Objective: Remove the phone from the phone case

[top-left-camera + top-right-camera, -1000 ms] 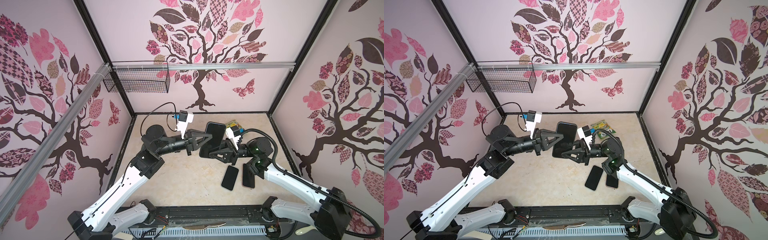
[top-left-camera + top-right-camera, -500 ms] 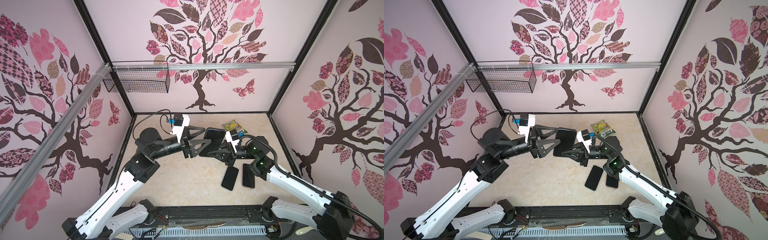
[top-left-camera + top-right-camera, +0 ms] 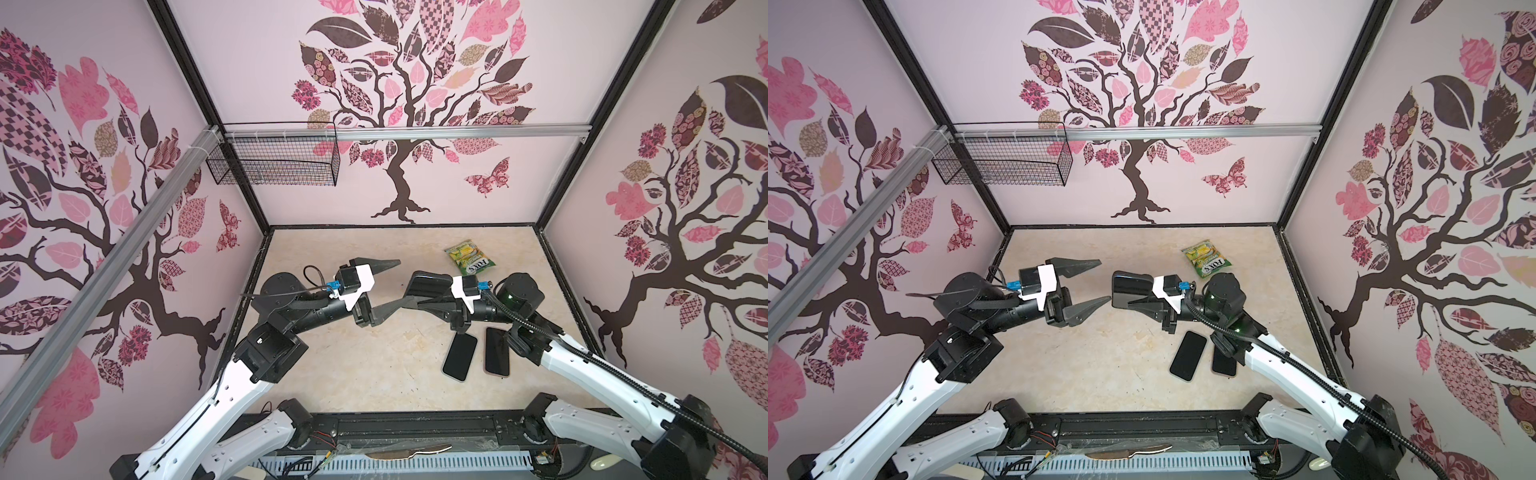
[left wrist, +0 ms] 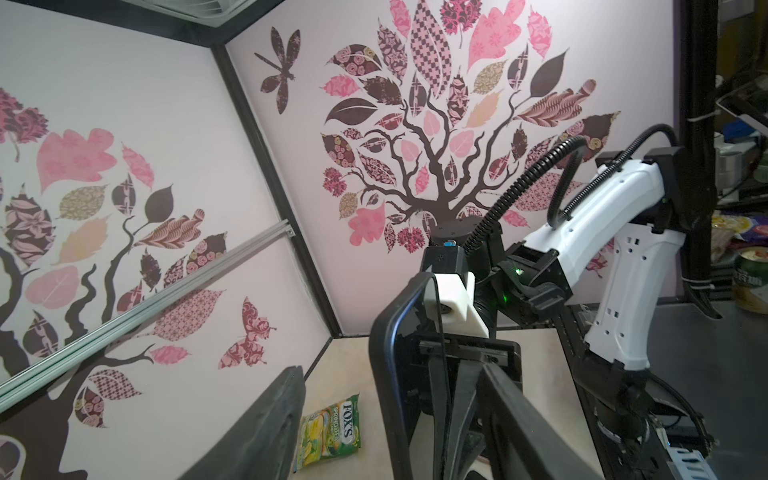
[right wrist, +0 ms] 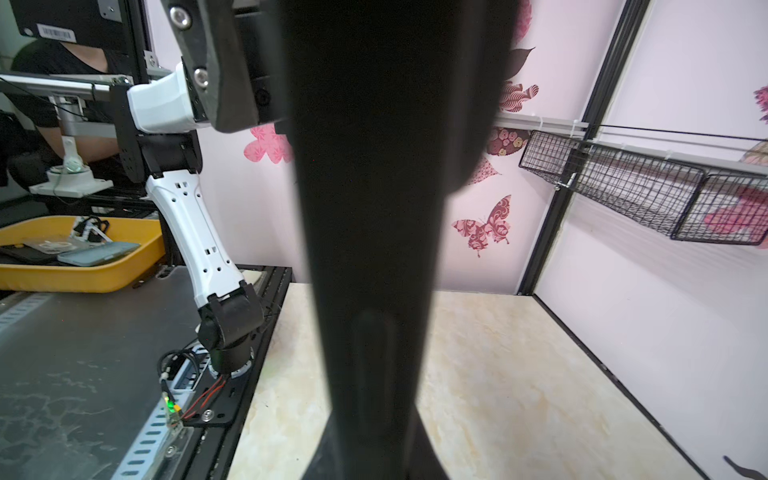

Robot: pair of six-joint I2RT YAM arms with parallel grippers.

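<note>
Left fingers released, right fingers pinch phone case edge

Pink walls with tree decals enclose a beige marbled floor; a wire basket hangs on a rail.

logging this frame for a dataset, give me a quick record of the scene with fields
left gripper: open, beside the cased phone, contact unclear
right gripper: shut on cased phone, held above the table
loose phones: two, flat on table beside right arm
candy bag: back right of table
wire basket: hung on back wall
task state: phone not yet out of case
</note>
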